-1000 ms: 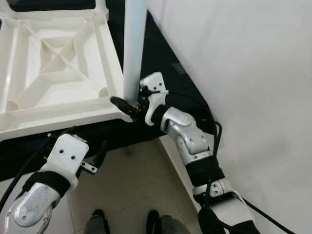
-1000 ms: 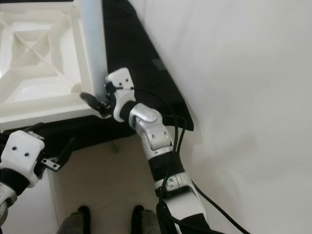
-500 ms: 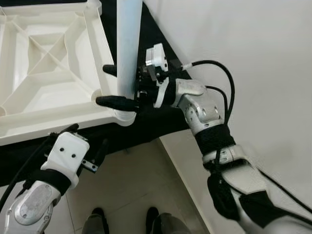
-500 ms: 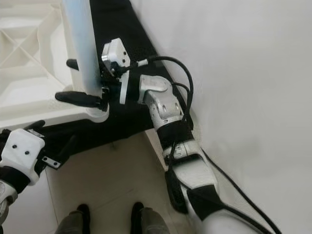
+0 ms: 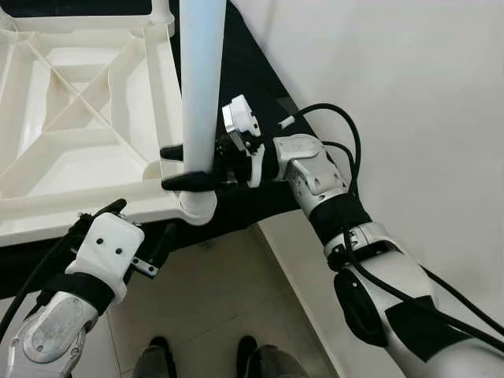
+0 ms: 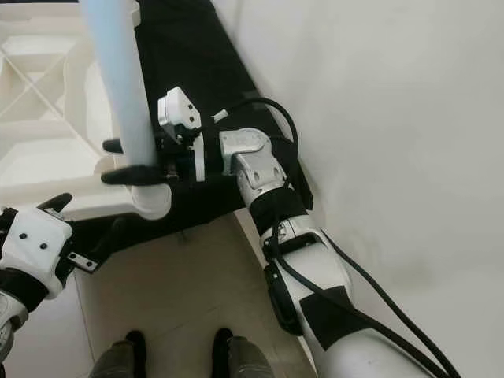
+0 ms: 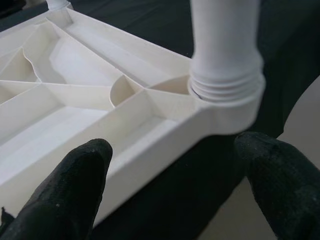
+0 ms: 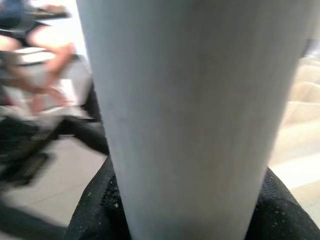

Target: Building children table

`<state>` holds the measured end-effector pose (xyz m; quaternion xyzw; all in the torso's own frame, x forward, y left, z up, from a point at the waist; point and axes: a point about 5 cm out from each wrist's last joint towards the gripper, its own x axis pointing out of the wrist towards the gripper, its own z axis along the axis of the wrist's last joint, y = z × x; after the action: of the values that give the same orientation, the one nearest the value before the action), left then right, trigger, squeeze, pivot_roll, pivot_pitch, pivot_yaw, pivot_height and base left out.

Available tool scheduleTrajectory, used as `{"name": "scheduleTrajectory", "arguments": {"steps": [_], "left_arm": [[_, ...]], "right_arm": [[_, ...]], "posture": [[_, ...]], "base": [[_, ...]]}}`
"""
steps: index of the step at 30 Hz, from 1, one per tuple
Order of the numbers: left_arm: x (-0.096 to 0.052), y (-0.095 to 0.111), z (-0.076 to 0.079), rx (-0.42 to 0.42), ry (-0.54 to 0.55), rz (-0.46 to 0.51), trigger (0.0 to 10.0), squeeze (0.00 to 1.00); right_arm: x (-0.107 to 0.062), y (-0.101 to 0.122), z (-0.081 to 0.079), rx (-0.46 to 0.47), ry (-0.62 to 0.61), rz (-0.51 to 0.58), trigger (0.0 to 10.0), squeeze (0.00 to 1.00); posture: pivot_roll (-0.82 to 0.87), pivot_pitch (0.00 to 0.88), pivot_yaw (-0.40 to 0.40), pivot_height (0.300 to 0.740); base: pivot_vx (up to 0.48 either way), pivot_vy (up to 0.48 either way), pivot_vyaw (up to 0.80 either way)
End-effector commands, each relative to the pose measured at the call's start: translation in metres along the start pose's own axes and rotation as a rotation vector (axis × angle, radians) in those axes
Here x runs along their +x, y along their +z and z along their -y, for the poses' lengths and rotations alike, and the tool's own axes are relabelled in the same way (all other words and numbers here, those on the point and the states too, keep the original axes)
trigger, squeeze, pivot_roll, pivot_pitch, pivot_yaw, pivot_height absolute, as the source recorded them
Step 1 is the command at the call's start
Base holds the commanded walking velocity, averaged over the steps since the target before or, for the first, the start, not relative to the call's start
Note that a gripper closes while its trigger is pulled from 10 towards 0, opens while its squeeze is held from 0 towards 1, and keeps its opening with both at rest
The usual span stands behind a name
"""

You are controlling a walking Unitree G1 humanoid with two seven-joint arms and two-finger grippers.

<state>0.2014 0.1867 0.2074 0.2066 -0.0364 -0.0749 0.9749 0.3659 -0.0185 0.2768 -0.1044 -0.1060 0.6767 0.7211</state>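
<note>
The white plastic table top (image 5: 79, 209) lies upside down on a black surface, ribs facing up. A white table leg (image 5: 201, 79) stands upright in its near corner socket (image 5: 197, 206). The leg's threaded end (image 7: 227, 90) sits in that socket. My right gripper (image 5: 175, 167) reaches in from the right and is shut on the table leg just above the socket, one black finger on each side. The leg (image 8: 195, 115) presses between its pads. My left gripper (image 5: 144, 218) hovers open just below the table's near edge, close to the same corner, holding nothing.
A black surface (image 5: 244, 71) carries the table top and ends in a point on the right. Behind my right arm rises a white wall (image 5: 409, 94). Beige floor tiles (image 5: 213, 299) lie below, with my feet (image 5: 161, 346) at the bottom edge.
My right wrist has turned and the gripper has gone from the socket's base to around the leg, closing on it. The left arm has stayed put. The table top has shifted a little.
</note>
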Motion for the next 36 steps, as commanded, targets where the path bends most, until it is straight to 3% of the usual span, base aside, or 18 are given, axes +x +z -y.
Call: {"name": "scheduleTrajectory", "arguments": {"steps": [1, 3, 9, 13, 14, 15, 16, 17, 18, 19, 20, 22, 24, 28, 29, 30, 35, 36], "left_arm": [[-0.003, -0.002, 0.005, -0.014, -0.011, -0.018, 10.0, 0.00], [-0.004, -0.003, 0.005, -0.017, -0.015, -0.021, 10.0, 0.00], [-0.005, -0.004, 0.005, -0.018, -0.018, -0.026, 10.0, 0.00], [-0.005, -0.004, 0.005, -0.018, -0.021, -0.029, 10.0, 0.00], [-0.006, -0.004, 0.005, -0.017, -0.021, -0.030, 10.0, 0.00], [-0.006, -0.005, 0.004, -0.014, -0.020, -0.032, 10.0, 0.00], [-0.006, -0.005, 0.004, -0.014, -0.020, -0.032, 10.0, 0.00], [-0.006, -0.005, 0.003, -0.012, -0.018, -0.034, 10.0, 0.00], [-0.006, -0.005, 0.002, -0.010, -0.018, -0.036, 10.0, 0.00], [-0.006, -0.005, 0.002, -0.010, -0.018, -0.036, 10.0, 0.00], [-0.006, -0.006, 0.002, -0.009, -0.017, -0.037, 10.0, 0.00], [-0.006, -0.006, 0.002, -0.009, -0.017, -0.037, 10.0, 0.00], [-0.005, -0.006, 0.002, -0.008, -0.017, -0.035, 10.0, 0.00], [-0.004, -0.004, 0.003, -0.011, -0.016, -0.028, 10.0, 0.00], [-0.004, -0.004, 0.004, -0.012, -0.016, -0.028, 10.0, 0.00], [-0.004, -0.004, 0.004, -0.013, -0.017, -0.027, 10.0, 0.00], [-0.004, -0.004, 0.004, -0.014, -0.016, -0.026, 10.0, 0.00], [-0.004, -0.004, 0.004, -0.014, -0.015, -0.026, 10.0, 0.00]], "right_arm": [[-0.013, -0.029, 0.002, 0.080, -0.128, -0.093, 0.0, 0.00], [-0.023, -0.044, 0.002, 0.110, -0.241, -0.116, 0.0, 0.00], [-0.027, -0.059, -0.008, 0.156, -0.233, -0.125, 0.0, 0.00], [-0.026, -0.074, -0.011, 0.183, -0.295, -0.169, 0.0, 0.00], [-0.025, -0.077, -0.008, 0.180, -0.377, -0.201, 0.0, 0.00], [-0.028, -0.080, 0.005, 0.177, -0.651, -0.257, 0.0, 0.00], [-0.028, -0.080, 0.005, 0.177, -0.651, -0.257, 0.0, 0.00], [-0.033, -0.081, 0.013, 0.185, -0.896, -0.283, 0.0, 0.00], [-0.023, -0.080, 0.009, 0.182, -0.972, -0.273, 0.0, 0.00], [-0.023, -0.080, 0.009, 0.182, -0.972, -0.273, 0.0, 0.00], [-0.009, -0.078, 0.003, 0.190, -0.977, -0.239, 0.0, 0.00], [-0.009, -0.078, 0.003, 0.190, -0.977, -0.239, 0.0, 0.00], [0.016, -0.067, -0.003, 0.196, -0.904, -0.173, 0.0, 0.00], [0.033, -0.053, -0.001, 0.179, -0.864, -0.135, 0.0, 0.00], [0.037, -0.049, 0.000, 0.168, -0.852, -0.133, 3.2, 0.00], [0.039, -0.045, 0.002, 0.154, -0.838, -0.135, 10.0, 0.00], [0.045, -0.035, 0.002, 0.152, -0.777, -0.095, 10.0, 0.00], [0.048, -0.031, 0.001, 0.161, -0.731, -0.064, 10.0, 1.00]], "posture": [[0.21, 0.303, -0.189, 0.740], [0.20, 0.307, -0.181, 0.740], [0.19, 0.310, -0.169, 0.740], [0.20, 0.307, -0.171, 0.740], [0.20, 0.307, -0.173, 0.740], [0.20, 0.306, -0.174, 0.740], [0.20, 0.306, -0.174, 0.740], [0.19, 0.302, -0.171, 0.740], [0.20, 0.304, -0.168, 0.740], [0.20, 0.304, -0.168, 0.740], [0.20, 0.300, -0.167, 0.740], [0.20, 0.300, -0.167, 0.740], [0.21, 0.291, -0.167, 0.740], [0.20, 0.290, -0.169, 0.740], [0.20, 0.292, -0.173, 0.740], [0.20, 0.295, -0.177, 0.740], [0.20, 0.299, -0.177, 0.740], [0.20, 0.301, -0.178, 0.740]], "base": [[0.000, 0.000, 0.00], [0.000, 0.000, 0.00], [0.000, 0.000, 0.00], [0.000, 0.000, 0.00], [0.000, 0.000, 0.00], [0.000, 0.000, 0.00], [0.000, 0.000, 0.00], [0.000, 0.000, 0.00], [0.000, 0.000, 0.00], [0.000, 0.000, 0.00], [0.000, 0.000, 0.00], [0.000, 0.000, 0.00], [0.000, 0.000, 0.00], [0.000, 0.000, 0.00], [0.000, 0.000, 0.00], [0.000, 0.000, 0.00], [0.000, 0.000, 0.00], [0.000, 0.000, 0.00]]}}
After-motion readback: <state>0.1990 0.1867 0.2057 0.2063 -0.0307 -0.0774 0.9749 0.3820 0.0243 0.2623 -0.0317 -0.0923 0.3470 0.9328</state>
